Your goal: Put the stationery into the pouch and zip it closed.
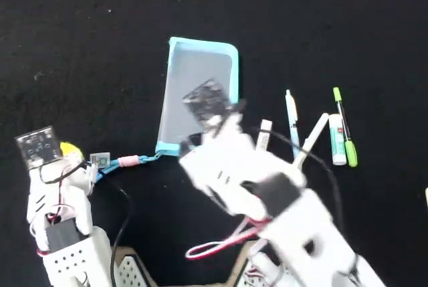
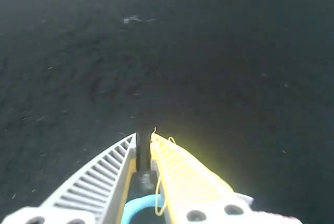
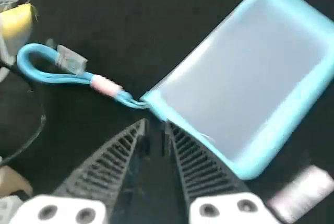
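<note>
The right gripper (image 3: 154, 130) is held nearly closed, with the pouch (image 3: 245, 88) lying just ahead of its tips. The strap (image 3: 104, 84) lies free beside the left gripper (image 2: 144, 138), drawn narrow.

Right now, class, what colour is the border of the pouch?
Light blue border, edging the pouch and its grey panel; clearest in the right wrist view.
</note>
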### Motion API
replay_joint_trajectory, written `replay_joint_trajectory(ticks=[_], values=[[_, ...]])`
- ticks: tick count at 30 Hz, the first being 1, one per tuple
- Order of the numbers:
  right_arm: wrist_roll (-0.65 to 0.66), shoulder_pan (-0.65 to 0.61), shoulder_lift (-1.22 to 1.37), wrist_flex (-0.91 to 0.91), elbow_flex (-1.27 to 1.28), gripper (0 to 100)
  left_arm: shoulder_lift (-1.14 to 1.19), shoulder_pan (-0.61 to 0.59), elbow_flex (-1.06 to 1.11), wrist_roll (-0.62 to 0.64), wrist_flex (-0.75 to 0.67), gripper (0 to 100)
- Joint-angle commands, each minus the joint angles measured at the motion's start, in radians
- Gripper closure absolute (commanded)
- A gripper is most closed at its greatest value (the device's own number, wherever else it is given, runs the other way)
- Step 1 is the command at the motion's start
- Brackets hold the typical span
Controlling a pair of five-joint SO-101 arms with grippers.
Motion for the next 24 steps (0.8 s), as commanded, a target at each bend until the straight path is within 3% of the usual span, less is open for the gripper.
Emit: replay_joint_trajectory(ticks=[1,7,14,24], values=[[-0.014,-0.06,0.124,-0.13,0.039,93.9,-0.002,-0.045,-0.001,0.044,-0.021,94],[-0.02,-0.101,0.282,-0.374,0.143,79.8,-0.002,-0.048,0.001,0.052,-0.021,94],[-0.012,-0.196,0.45,-0.565,0.131,80.9,-0.002,-0.048,0.004,0.052,-0.021,94],[0.301,-0.207,0.621,-0.571,0.033,82.1,-0.002,-0.048,0.005,0.052,-0.021,94]])
